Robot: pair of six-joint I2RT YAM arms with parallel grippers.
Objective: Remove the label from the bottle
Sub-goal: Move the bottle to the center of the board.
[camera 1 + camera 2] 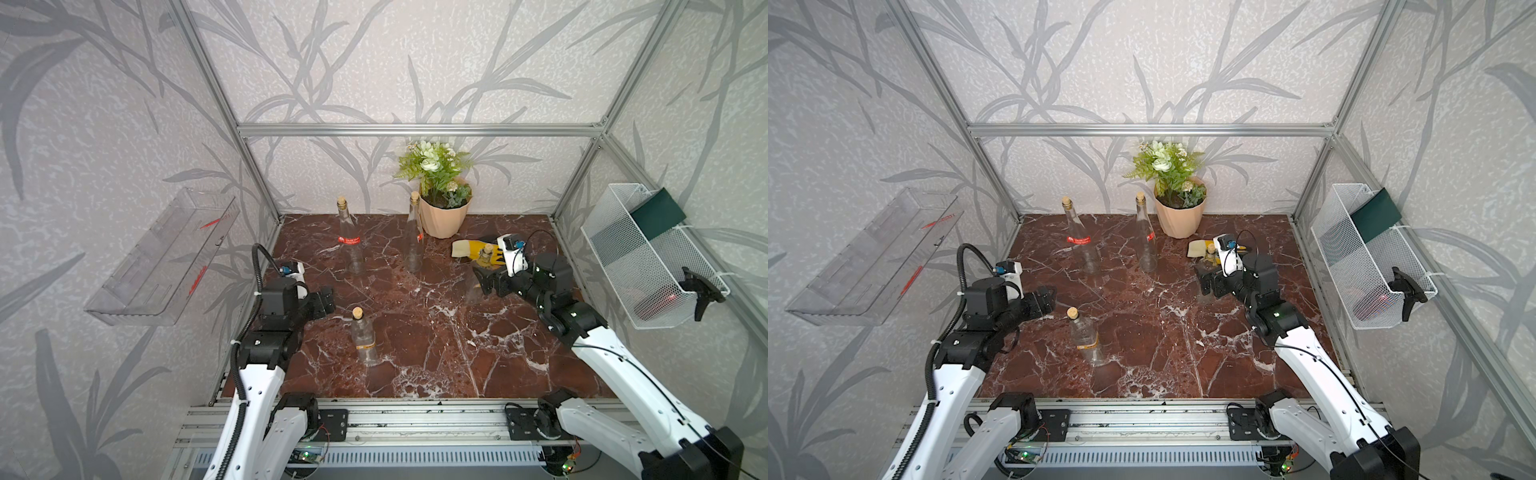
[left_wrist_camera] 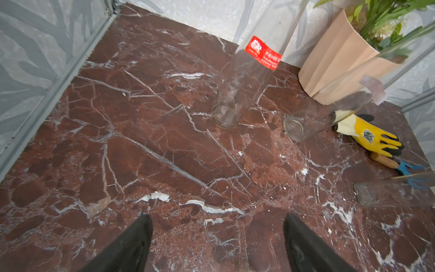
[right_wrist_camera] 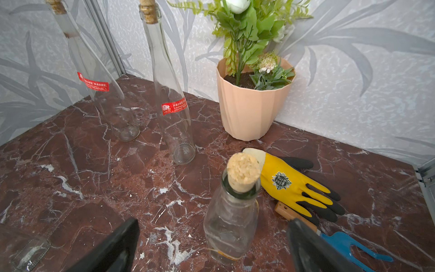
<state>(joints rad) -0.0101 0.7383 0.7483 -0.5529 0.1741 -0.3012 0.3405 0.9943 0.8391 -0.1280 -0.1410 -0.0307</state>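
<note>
The short bottle (image 3: 229, 226) stands upright on the right side of the tabletop (image 1: 415, 332), toward the back. A cork (image 3: 243, 170) closes its neck. Low on the glass there is a thin yellow label (image 3: 223, 253).

The right hand (image 3: 214, 220) is at this bottle with its fingers spread wide. In the right wrist view the bottle shows between the two fingers, with a clear gap on each side, so nothing is pinched. Whether the bottle is already between the fingers or just ahead of them, I cannot tell.

Just behind the bottle lies a yellow and black glove (image 3: 289, 186), flat on the tabletop. Beside the glove lies a blue garden tool (image 3: 346, 243) with a wooden handle. A peach pot (image 3: 249, 110) with green plants stands behind them, against the back wall.

To the left of the pot stands a tall bottle (image 1: 413, 239), and further left a second tall bottle (image 1: 348, 239). Both are upright and corked, and each has a red label.

The front bottle (image 1: 363, 338) is short and corked, with an orange band on it. It stands near the left arm, well apart from the others.

The left hand (image 2: 217, 219) is just beside the front bottle, above bare tabletop. Its fingers are spread too and hold nothing.

A white wire basket (image 1: 623, 257) hangs on the right wall and a clear tray (image 1: 162, 257) on the left wall.
</note>
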